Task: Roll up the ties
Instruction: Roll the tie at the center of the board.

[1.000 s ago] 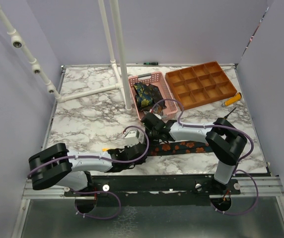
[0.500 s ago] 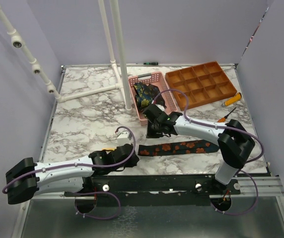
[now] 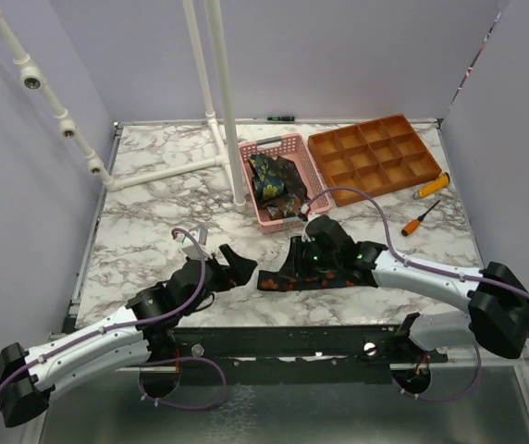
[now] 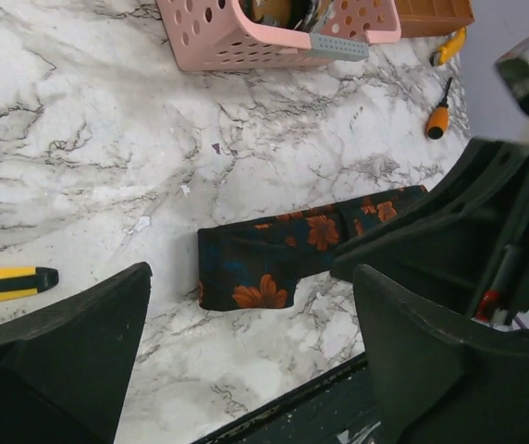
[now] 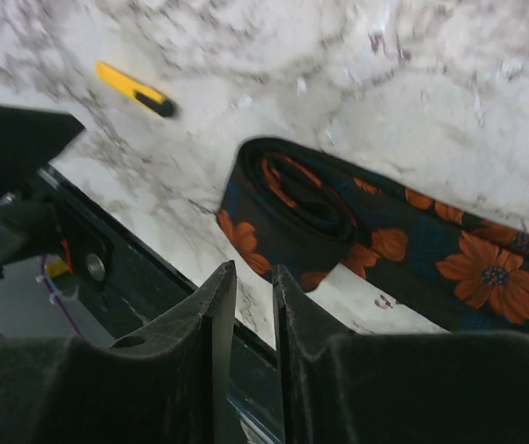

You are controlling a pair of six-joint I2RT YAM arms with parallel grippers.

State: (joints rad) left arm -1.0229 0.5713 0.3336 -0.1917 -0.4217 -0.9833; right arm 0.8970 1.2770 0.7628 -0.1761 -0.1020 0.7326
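Top external view: a dark navy fabric necktie with orange flowers (image 3: pixel 272 280) is seen lying flat along the near edge of the white marble-patterned tabletop (image 3: pixel 153 222), between the two arms. In the right wrist view its end toward the left arm is noted as doubled over on itself in a loose flat coil. The rest is stretched out straight toward the right.

The left end effector (image 3: pixel 235 266) is held raised just beside that coiled end. Its fingers (image 4: pixel 70 342) are spread wide, nothing is held between them, and the tie is not touched. The right end effector (image 5: pixel 254 277) is poised over the coiled end, fingers drawn close with only a narrow slit left between. Nothing is pinched. Its tips do not touch the fabric.

A second dark necktie with yellow-green-blue paisley (image 3: pixel 269 180) is found bundled inside the pink perforated plastic basket (image 3: pixel 313 176), farther back at mid-tabletop. An orange compartmented plastic tray (image 3: pixel 375 157) is set just right of the basket. An orange-handled screwdriver (image 3: pixel 412 223) is recorded in front of the tray. A small yellow bar-shaped tool with a black tip (image 4: pixel 6 282) is noted on the tabletop near the left end effector.
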